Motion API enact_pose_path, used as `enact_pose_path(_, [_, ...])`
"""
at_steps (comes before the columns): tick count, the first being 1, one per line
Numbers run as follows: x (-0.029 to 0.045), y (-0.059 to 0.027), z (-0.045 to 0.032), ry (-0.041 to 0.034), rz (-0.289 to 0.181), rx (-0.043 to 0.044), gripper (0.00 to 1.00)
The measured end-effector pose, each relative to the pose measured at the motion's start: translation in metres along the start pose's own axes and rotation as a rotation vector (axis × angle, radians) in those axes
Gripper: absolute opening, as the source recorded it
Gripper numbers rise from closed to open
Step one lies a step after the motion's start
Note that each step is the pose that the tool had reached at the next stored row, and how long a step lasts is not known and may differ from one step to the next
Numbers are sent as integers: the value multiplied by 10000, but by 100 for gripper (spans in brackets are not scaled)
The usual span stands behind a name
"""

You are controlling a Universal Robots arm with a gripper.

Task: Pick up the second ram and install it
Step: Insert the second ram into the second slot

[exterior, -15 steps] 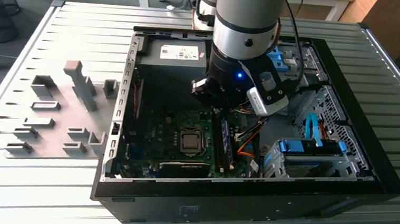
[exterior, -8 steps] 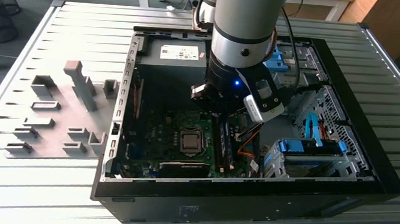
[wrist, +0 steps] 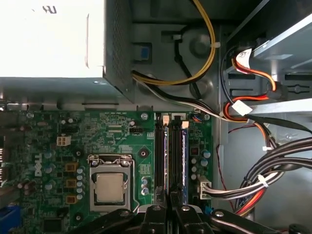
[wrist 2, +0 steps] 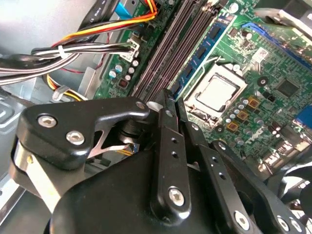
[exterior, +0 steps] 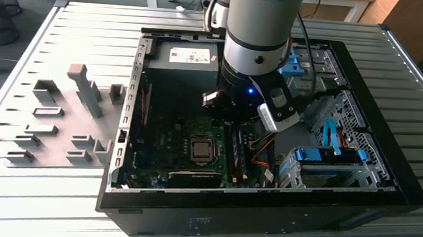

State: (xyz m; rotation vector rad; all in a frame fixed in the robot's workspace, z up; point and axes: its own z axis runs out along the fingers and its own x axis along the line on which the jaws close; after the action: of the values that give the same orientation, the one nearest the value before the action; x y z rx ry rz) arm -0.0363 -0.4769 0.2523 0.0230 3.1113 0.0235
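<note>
In the exterior view, the arm reaches into the open computer case (exterior: 386, 181) at centre frame, its gripper (exterior: 230, 117) low over the motherboard (exterior: 172, 144). In the first wrist view, the fingers (wrist: 153, 219) stand close together above the memory slots (wrist: 160, 161); the second ram (wrist: 184, 161), blue-edged, stands in a slot beside them. The fingers most likely pinch something.

Arm (exterior: 257, 26): cylindrical silver-grey segment with a pale blue band at its upper joint and a black section below, where a small blue indicator light glows. A white-grey module is fixed beside the wrist, possibly a camera housing. Black cables run along the upper arm. End effector (wrist 2: 168, 105): matte black linkage plates with rounded edges, silver hex-socket screws at pivots, small holes along fingers (wrist 2: 170, 141).
</note>
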Motion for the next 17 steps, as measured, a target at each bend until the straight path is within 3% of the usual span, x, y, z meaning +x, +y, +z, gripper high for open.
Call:
enact_pose_path(8, [4, -17, 144, 1, -1, -6, 14])
enact_pose_path(17, [-1, -26, 182, 1, 48, -5, 14])
